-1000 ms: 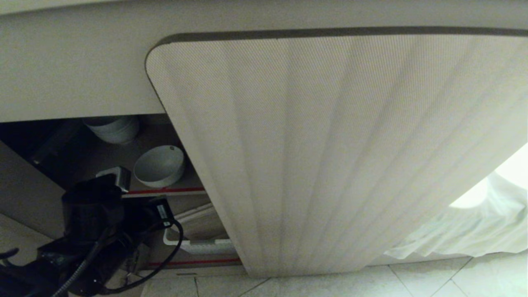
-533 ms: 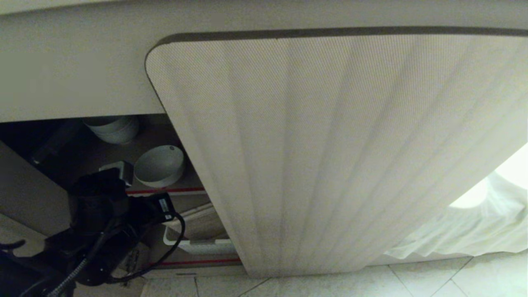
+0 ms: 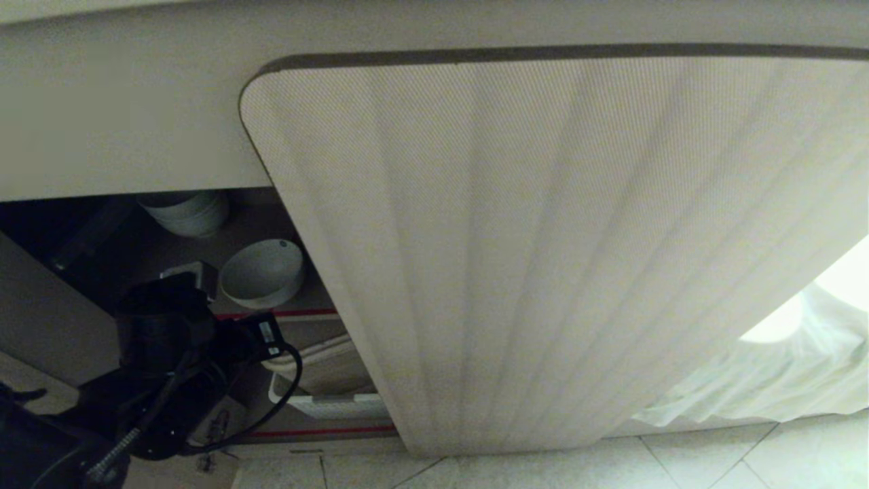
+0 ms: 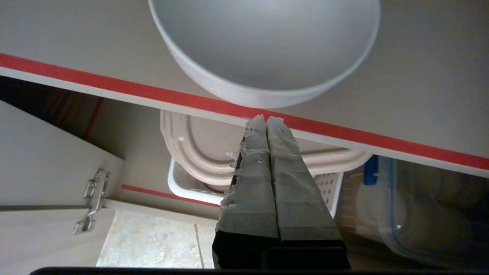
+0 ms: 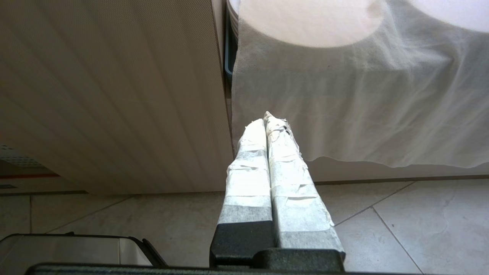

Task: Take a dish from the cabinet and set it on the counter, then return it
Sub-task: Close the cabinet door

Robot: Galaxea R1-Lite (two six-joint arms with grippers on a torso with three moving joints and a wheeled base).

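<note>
The dish (image 4: pixel 263 49) sits on the cabinet's upper shelf (image 4: pixel 420 95), near the red front edge. Just below that edge, the left hand (image 4: pixel 266 119) has its fingers pressed together, empty. The right hand (image 5: pixel 266 120), likewise pressed together, hangs by the white cloth (image 5: pixel 363 107), seemingly parked.

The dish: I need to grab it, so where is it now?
In the head view, the dish sits at lower left on the cabinet shelf, near its red edge, just past the shut left gripper.

The head view looks down at the ribbed cabinet door (image 3: pixel 543 258) — wrist views sit close, sharing it and the bowl (image 4: pixel 263 49).
</note>
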